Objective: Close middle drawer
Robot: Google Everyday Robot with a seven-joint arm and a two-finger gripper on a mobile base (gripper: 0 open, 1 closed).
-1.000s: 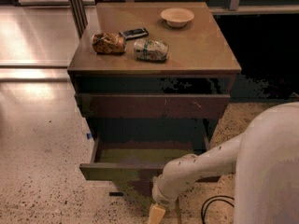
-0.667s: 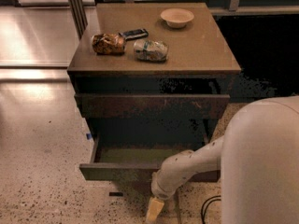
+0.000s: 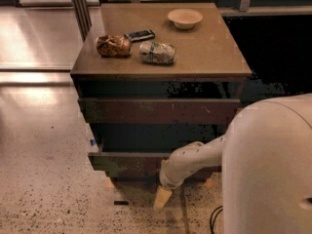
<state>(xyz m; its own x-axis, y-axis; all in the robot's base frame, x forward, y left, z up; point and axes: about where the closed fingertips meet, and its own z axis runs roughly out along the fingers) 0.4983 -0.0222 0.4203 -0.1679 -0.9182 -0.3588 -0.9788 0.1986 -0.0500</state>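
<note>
Camera view: arm [image 3: 195, 157] covers part of middle drawer [image 3: 124, 163]; tool [image 3: 162, 197] just below it, grip state unreadable.

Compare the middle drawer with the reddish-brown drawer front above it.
The middle drawer is dark brown with a greenish patch; the upper front is reddish-brown with pale scratches. The middle drawer juts out, its side wall showing; the upper front shows none. The arm crosses the middle drawer, the gripper hanging below it; the upper front is unobstructed. Both are wide and handle-less.
</note>
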